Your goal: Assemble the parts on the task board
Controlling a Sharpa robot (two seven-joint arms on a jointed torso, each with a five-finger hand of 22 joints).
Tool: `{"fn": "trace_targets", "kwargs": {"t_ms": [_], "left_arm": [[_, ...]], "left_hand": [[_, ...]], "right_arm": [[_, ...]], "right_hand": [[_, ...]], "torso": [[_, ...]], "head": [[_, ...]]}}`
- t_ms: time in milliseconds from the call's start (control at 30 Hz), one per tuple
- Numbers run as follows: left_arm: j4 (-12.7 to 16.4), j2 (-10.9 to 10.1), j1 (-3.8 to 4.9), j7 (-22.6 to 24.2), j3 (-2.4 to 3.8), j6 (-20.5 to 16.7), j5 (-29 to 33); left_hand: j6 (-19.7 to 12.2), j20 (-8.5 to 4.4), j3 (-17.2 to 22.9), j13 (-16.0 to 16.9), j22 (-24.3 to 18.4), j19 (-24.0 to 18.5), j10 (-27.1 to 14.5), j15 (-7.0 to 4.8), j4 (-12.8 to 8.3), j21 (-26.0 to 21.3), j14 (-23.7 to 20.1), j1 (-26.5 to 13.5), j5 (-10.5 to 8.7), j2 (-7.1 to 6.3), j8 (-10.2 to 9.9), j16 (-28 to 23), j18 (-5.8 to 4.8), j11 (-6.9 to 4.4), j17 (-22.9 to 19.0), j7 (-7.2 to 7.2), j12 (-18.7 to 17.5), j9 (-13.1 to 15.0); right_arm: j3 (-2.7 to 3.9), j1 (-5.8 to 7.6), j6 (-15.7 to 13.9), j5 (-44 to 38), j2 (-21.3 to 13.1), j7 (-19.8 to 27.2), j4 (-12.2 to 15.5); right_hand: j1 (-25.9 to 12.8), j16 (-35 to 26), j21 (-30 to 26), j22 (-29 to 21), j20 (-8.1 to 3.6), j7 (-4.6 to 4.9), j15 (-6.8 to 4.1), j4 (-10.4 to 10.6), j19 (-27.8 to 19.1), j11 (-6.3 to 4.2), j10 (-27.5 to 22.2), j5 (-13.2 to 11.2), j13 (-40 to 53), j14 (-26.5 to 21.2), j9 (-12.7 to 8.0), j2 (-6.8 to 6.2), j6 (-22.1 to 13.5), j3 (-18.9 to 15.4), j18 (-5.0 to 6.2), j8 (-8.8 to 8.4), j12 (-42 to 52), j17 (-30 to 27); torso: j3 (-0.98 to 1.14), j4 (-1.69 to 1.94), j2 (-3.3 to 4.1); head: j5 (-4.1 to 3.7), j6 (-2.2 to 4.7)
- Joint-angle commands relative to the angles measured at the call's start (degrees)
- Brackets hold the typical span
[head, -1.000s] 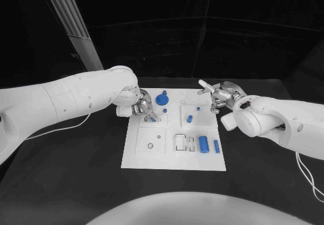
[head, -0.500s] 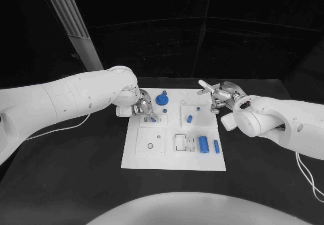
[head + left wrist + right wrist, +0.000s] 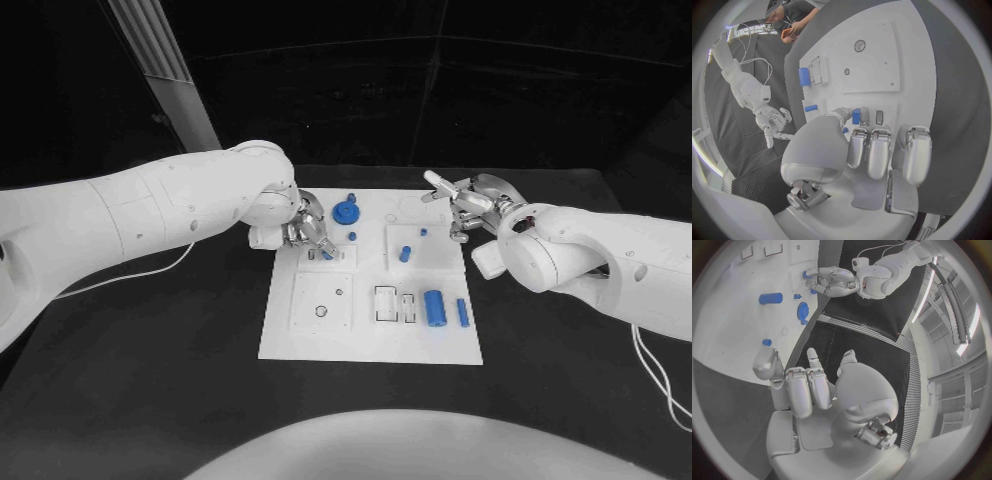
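White rounded arms (image 3: 130,215); silver hands (image 3: 300,228); thin white cables.

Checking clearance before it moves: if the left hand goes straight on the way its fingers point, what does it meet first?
Probably the small blue part at its fingertips, on the task board; the left hand looks about to touch it, though depth is unclear.

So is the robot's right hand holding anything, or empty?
Empty: the right hand hovers beside the task board, fingers apart, nothing between them.
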Motion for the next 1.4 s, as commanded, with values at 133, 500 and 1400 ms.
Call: {"fn": "trace_targets", "kwargs": {"t_ms": [133, 500, 1400], "left_arm": [[0.04, -0.26, -0.81, 0.27, -0.53, -0.07, -0.70], [-0.33, -0.41, -0.81, 0.01, -0.53, -0.18, -0.70], [-0.79, -0.15, -0.81, -1.81, -0.53, 0.97, -0.71]], "left_hand": [[-0.01, -0.40, 1.14, 15.05, 15.08, 6.15, 6.06, -0.45, 0.08, 0.22, 5.96, -0.74, 0.59, -0.65, 0.35, 0.17, -0.38, -0.43, 15.09, -0.24, 0.14, 0.07], [0.00, -0.38, 1.98, 15.05, 15.08, 6.15, 6.06, -0.43, 0.56, 0.22, 5.96, -1.71, 0.63, -0.58, 0.33, 0.17, -0.38, -0.43, 15.09, -0.24, 0.14, 0.20], [-0.13, -0.36, 3.02, 15.05, 15.08, 6.15, 6.06, -0.41, 0.84, 0.22, 5.96, -2.50, -0.64, -0.58, 0.31, 0.17, -0.38, -0.39, 15.09, -0.22, 0.14, 0.43]], "right_arm": [[0.02, 0.07, 0.18, -0.07, -0.02, 0.03, 0.05], [0.02, 0.04, 0.12, -0.13, -0.02, -0.05, -0.02], [0.02, 0.02, 0.18, -0.13, 0.02, -0.11, 0.02]], "right_hand": [[0.06, 0.03, -0.34, 5.58, -0.17, -0.10, -0.35, 0.05, 0.16, -0.29, 2.82, 0.37, 12.16, 2.30, 0.08, 0.64, 0.30, -0.33, 0.93, 0.35, -0.07, 10.79], [0.09, 0.02, -0.45, 5.54, -0.18, -0.10, -0.36, 0.05, 0.08, -0.30, 2.78, 0.38, 12.12, 2.29, 0.08, 0.68, 0.30, -0.34, 0.95, 0.37, -0.09, 10.77], [0.09, 0.02, -0.45, 5.54, -0.18, -0.10, -0.36, 0.05, 0.08, -0.30, 2.78, 0.38, 12.12, 2.29, 0.08, 0.68, 0.30, -0.34, 0.95, 0.37, -0.09, 10.77]], "torso": [[-0.03, 0.02, 0.03], [-0.03, 0.00, 0.02], [0.00, -0.04, 0.00]], "head": [[-0.03, -0.03], [-0.05, -0.08], [-0.01, -0.11]]}}
